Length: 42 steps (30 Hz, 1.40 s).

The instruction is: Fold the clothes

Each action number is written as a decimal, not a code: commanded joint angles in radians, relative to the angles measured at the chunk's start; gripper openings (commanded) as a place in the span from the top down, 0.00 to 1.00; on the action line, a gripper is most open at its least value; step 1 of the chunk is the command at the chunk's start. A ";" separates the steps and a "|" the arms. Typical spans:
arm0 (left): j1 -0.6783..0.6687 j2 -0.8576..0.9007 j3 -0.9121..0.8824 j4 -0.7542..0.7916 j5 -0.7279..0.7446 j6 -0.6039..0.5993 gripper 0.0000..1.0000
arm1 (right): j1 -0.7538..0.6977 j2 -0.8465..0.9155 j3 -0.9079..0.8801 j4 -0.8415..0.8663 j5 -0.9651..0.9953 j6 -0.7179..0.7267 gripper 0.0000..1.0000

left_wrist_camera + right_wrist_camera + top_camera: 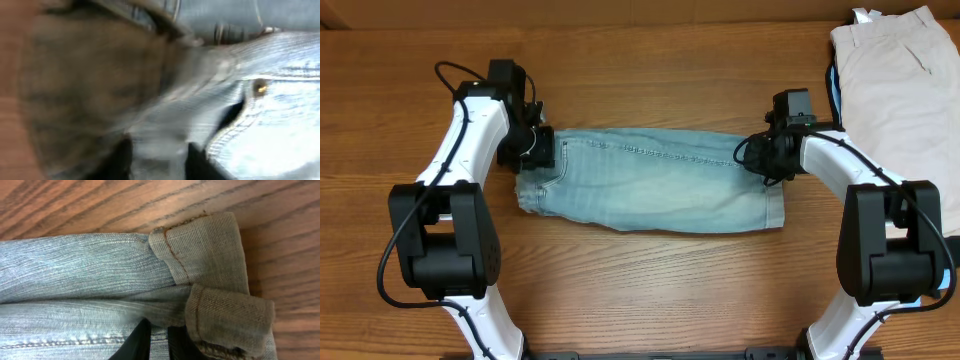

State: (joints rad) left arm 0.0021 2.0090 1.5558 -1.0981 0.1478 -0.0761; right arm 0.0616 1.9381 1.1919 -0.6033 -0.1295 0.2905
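Note:
The clothes [650, 180], faded light-blue denim folded into a long band, lie flat across the middle of the table. My left gripper [532, 150] is at their waistband end. In the blurred left wrist view its gripper [157, 160] is open above the denim, with its two dark fingers apart, beside a pocket with a brass rivet [259, 87]. My right gripper [770, 160] is at the hem end. In the right wrist view this gripper [159, 340] stands nearly together, not yet closed on the denim next to the turned-up hem cuffs [227, 315].
Beige trousers [900, 90] lie at the back right corner, with a sliver of a sky-blue garment [833, 85] under their left edge. Bare wooden table [650, 290] surrounds the denim. Both arm bases stand at the front edge.

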 commanded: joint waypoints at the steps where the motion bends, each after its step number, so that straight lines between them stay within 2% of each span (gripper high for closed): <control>1: 0.042 0.011 0.029 -0.046 -0.032 0.045 0.32 | 0.003 0.069 -0.014 0.004 0.004 -0.007 0.84; 5: 0.098 0.011 0.029 -0.052 -0.021 0.102 0.20 | 0.003 0.069 -0.014 0.004 0.004 -0.007 0.83; 10: 0.165 0.012 0.029 -0.003 0.079 0.217 0.04 | 0.003 0.069 -0.014 -0.007 0.004 -0.007 0.83; 13: 0.179 0.018 0.029 0.043 0.089 0.248 0.01 | 0.003 0.069 -0.014 -0.018 0.004 -0.007 0.83; 26: 0.172 0.133 0.029 0.081 0.146 0.290 0.05 | 0.003 0.069 -0.014 -0.042 0.016 -0.007 0.83; 34: 0.154 0.190 0.028 0.059 0.282 0.290 0.08 | 0.003 0.069 -0.014 -0.036 0.024 -0.007 0.83; 42: 0.074 0.195 -0.018 0.055 0.298 0.273 0.25 | 0.003 0.069 -0.014 -0.029 0.024 -0.008 0.83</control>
State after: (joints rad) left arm 0.1299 2.1651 1.5768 -1.0451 0.3946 0.1936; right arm 0.0612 1.9442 1.2045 -0.6235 -0.1318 0.2874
